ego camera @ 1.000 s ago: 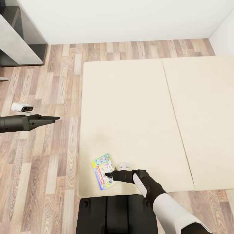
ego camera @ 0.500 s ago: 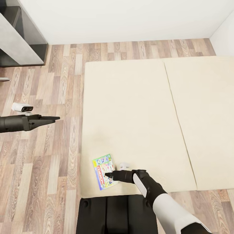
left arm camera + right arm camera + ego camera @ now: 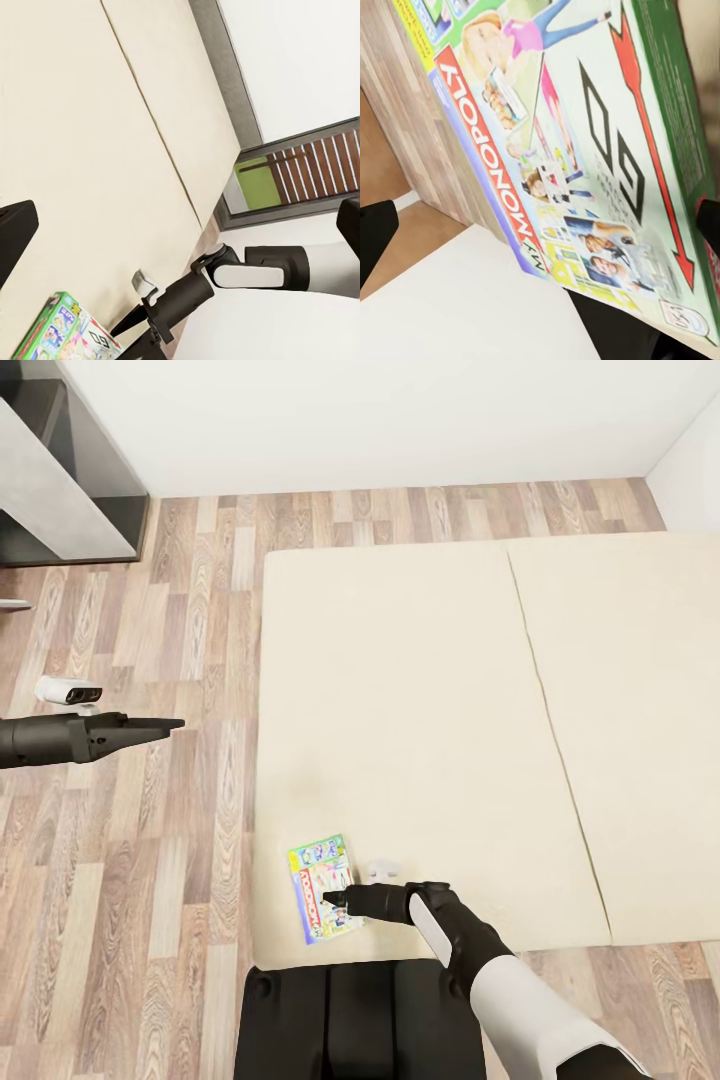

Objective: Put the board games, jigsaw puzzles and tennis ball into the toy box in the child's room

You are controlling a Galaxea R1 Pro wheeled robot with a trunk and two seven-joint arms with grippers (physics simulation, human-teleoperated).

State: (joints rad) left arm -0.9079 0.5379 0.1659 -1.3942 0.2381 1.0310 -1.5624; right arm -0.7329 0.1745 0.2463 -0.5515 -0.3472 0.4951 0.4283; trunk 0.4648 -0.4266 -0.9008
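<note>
The green-white Monopoly board game [image 3: 322, 888] lies flat near the front left corner of the bed [image 3: 420, 690]. My right gripper [image 3: 332, 900] hovers over the box's right half. In the right wrist view the printed cover [image 3: 577, 150] spans the picture, with the two dark fingertips [image 3: 375, 240] far apart at either side, so the gripper is open and holds nothing. My left gripper [image 3: 172, 724] hangs over the wood floor left of the bed, its fingers [image 3: 16, 232] spread and empty. From the left wrist camera I see the box [image 3: 64, 334] and the right gripper [image 3: 124, 328] beside it.
The beige mattress has a seam [image 3: 550, 710] running front to back. A dark grey cabinet with a light grey panel [image 3: 50, 470] stands at the back left. White walls close off the back and right. My dark base [image 3: 350, 1020] touches the bed's front edge.
The whole picture has slid slightly: bed and Monopoly box sit a little further right in the view. Both arms keep the same pose and both grippers stay open.
</note>
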